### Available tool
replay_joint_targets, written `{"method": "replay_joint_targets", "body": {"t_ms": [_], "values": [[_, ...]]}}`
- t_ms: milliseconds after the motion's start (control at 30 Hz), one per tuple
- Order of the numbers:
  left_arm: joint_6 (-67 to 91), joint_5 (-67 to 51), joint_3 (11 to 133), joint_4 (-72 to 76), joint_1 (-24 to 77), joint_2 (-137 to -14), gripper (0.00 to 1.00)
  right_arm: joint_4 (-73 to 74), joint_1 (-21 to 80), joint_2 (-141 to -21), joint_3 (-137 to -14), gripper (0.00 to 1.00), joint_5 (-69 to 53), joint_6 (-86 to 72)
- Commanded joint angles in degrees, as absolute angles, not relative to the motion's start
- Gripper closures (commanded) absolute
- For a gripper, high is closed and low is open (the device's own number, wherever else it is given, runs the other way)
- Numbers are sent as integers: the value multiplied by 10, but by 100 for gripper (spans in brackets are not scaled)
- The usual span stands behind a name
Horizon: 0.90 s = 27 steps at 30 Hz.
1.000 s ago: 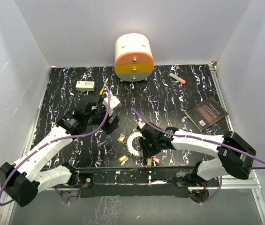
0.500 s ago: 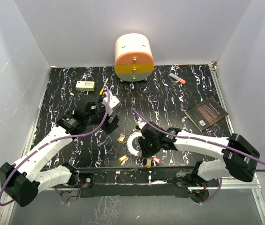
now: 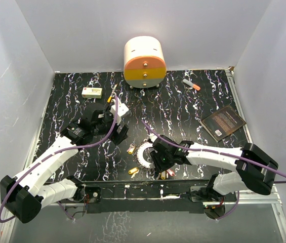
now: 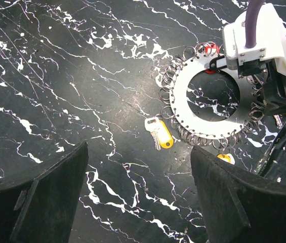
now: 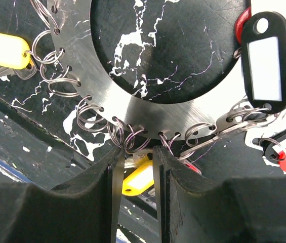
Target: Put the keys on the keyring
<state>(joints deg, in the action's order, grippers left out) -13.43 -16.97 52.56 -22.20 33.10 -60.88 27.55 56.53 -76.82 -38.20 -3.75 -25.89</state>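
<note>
Where the keyring (image 5: 148,109) edges against the right tool (image 5: 136,152), its jaws stand narrowly parted, any grip impossible to tell.

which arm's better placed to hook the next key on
Right. The right gripper sits at the keyring rim, jaws narrowly apart, a yellow key close by. The left gripper hangs open, away from the ring.

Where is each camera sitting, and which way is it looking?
Top camera: high up behind the arms, looking down at the black marbled table; both arms show, left pincer and right pincer.
Left wrist camera: on the left arm, looking down at the flat grey metal keyring and a yellow-headed key; its open pincer's two fingers show.
Right wrist camera: on the right arm, close over the keyring's rim; its two fingers show.
Shared: all three see the keyring.
</note>
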Motion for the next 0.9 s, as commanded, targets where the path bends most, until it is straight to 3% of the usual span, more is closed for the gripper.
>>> {"method": "replay_joint_targets", "body": {"t_ms": [0, 400, 867], "values": [[-128, -181, 524, -207, 327, -604, 20, 238, 567, -763, -376, 66, -16, -262], [-125, -185, 526, -208, 324, -605, 20, 214, 567, -746, -377, 68, 17, -244], [-121, -195, 526, -209, 323, -608, 19, 205, 566, -704, -358, 80, 33, -238]]}}
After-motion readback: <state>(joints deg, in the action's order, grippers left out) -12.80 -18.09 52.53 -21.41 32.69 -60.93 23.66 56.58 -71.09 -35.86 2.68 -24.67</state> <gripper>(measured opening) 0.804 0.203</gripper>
